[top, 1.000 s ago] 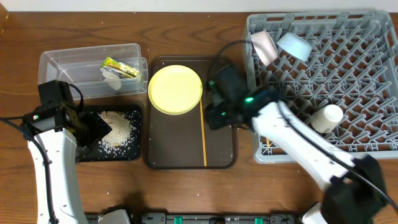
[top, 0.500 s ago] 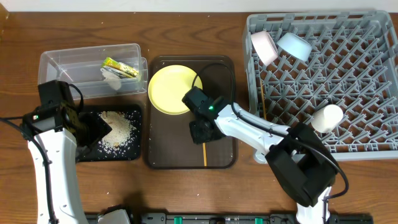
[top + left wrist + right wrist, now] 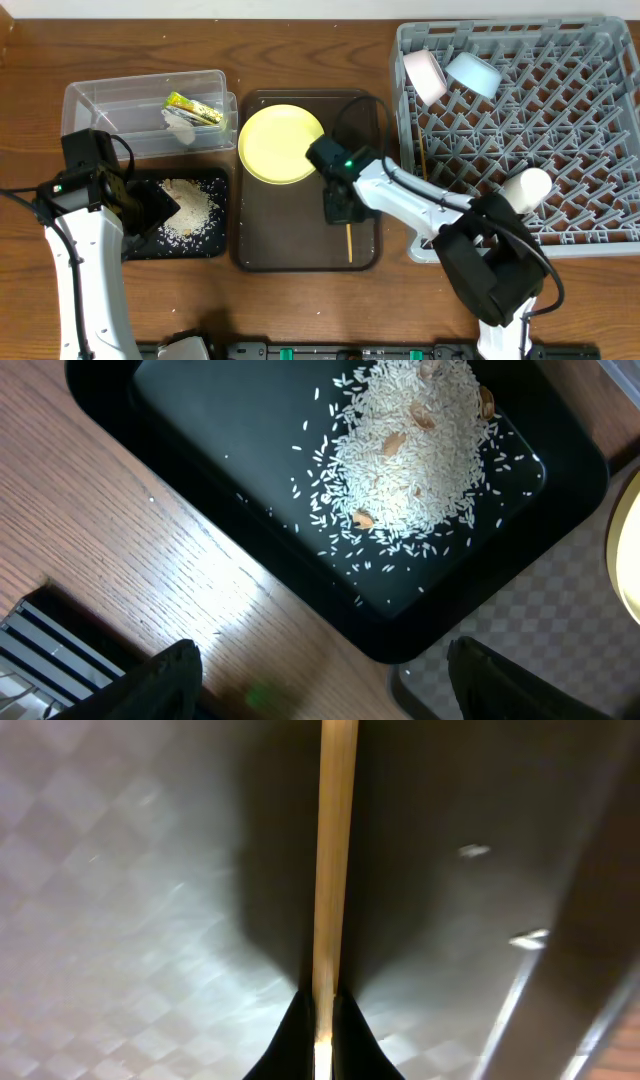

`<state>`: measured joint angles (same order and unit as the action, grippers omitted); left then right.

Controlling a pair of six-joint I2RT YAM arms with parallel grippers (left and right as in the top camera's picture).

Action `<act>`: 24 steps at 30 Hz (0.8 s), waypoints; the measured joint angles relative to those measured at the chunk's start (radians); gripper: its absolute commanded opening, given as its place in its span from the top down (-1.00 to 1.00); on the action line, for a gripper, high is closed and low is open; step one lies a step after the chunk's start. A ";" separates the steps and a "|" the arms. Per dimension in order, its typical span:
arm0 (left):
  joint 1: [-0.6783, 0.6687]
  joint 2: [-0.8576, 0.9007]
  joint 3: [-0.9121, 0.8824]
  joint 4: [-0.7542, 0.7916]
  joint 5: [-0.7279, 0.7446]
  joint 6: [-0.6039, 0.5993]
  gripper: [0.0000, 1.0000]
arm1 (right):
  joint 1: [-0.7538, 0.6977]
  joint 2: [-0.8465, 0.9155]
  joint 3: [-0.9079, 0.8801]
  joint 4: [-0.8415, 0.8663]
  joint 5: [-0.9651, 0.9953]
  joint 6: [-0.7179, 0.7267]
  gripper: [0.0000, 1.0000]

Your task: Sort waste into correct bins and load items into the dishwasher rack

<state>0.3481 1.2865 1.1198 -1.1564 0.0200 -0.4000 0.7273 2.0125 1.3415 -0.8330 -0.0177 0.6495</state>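
Right wrist view: chopstick (image 3: 335, 840) pinched by right gripper (image 3: 322, 1035), mid-desk; carrying to the dishwasher rack (image 3: 560, 130) at the right edge seems called for; left gripper (image 3: 330, 675) held open

We count one yellow plate (image 3: 282, 143), one cup (image 3: 527, 187), two bowls (pale bowl (image 3: 424, 75), light blue bowl (image 3: 473, 72)) and two sticks (chopstick (image 3: 348, 243), second chopstick (image 3: 423, 165)). Waste: one snack wrapper (image 3: 195, 108), one white scrap (image 3: 181, 127), one rice heap (image 3: 192, 205). Holders: one clear tub (image 3: 110, 115), one black tray (image 3: 200, 245), one brown serving tray (image 3: 285, 225), one grey rack (image 3: 590, 130).
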 measured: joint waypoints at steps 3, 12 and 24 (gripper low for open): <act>0.000 0.000 0.000 0.000 0.000 0.000 -0.63 | -0.028 -0.019 -0.004 -0.007 0.015 -0.023 0.98; 0.000 0.000 0.000 0.000 0.000 0.000 -0.63 | -0.159 -0.376 -0.013 -0.037 0.037 -0.200 0.98; 0.000 0.000 0.000 0.000 0.000 0.000 -0.63 | -0.386 -0.404 -0.012 -0.146 0.045 -0.369 0.97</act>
<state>0.3481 1.2865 1.1198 -1.1564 0.0200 -0.4000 0.3408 1.6085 1.3296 -0.9787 0.0273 0.2802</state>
